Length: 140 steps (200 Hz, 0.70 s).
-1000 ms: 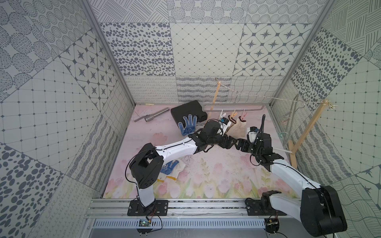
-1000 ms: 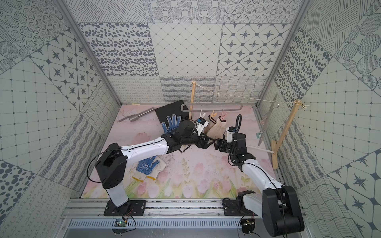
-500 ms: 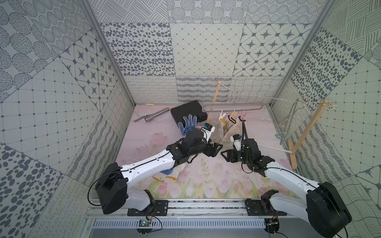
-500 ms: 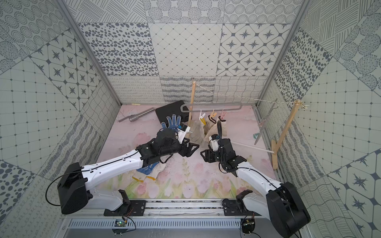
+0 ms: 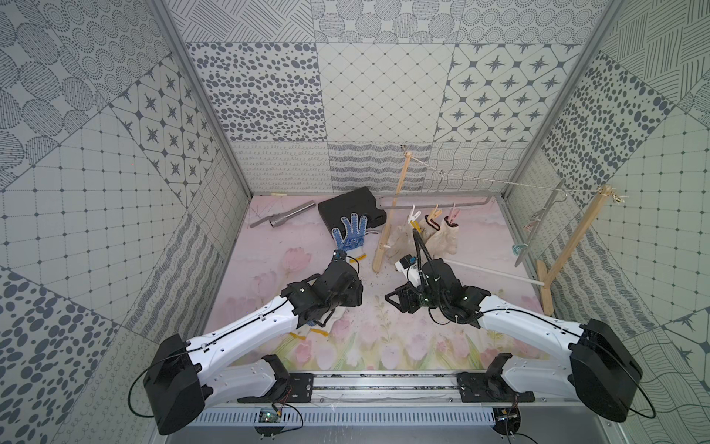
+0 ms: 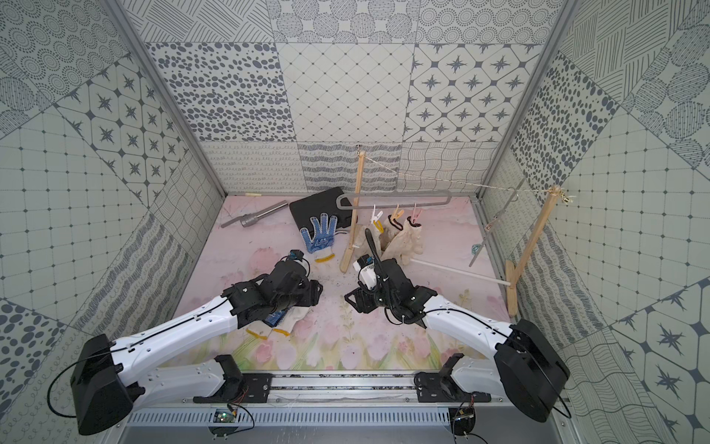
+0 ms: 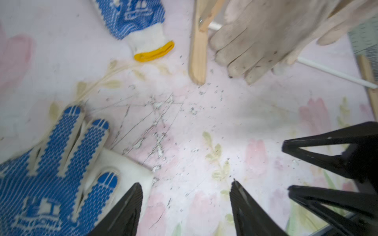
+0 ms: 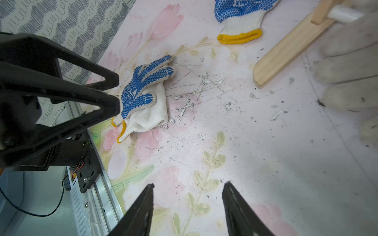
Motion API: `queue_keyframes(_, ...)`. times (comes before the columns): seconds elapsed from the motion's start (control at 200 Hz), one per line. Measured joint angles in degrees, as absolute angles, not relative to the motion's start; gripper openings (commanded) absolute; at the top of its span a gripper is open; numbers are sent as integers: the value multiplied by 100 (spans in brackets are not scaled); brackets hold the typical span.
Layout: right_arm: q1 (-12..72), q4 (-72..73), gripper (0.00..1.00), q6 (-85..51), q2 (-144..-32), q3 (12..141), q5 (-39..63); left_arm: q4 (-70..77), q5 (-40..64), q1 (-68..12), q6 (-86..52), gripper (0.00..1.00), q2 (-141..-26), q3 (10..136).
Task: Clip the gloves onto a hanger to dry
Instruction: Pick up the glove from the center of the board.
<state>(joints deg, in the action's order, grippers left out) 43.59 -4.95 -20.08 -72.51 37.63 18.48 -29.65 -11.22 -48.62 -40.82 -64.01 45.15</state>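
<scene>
I see left gripper (image 7: 185, 182) and right gripper (image 8: 189, 183) jaws apart, empty, above scuffed floral tabletop (image 8: 266, 163). Knitted blue-dotted glove (image 8: 143, 90) lies crumpled near left. Grubby cream gloves (image 5: 442, 238) hang pegged on flat grey hanger (image 5: 461, 203), far.

Blue-dotted glove (image 6: 276, 318) mostly hidden under left arm (image 6: 184, 326).

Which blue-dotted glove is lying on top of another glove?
The blue-dotted glove by the left claw, atop a white glove; the other blue-dotted glove lies by the black case.
</scene>
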Motion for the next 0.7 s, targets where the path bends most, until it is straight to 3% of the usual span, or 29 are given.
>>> queue_keyframes(0.325,4381,-539,57,-2016,-7717,3861,1977,-4792,-1437,-4783,-5280,71,-6434,4427)
queue_keyframes(0.7,4381,-462,57,-1990,-8001,3916,2067,-5107,-1380,-4154,-5365,51,-6652,4097)
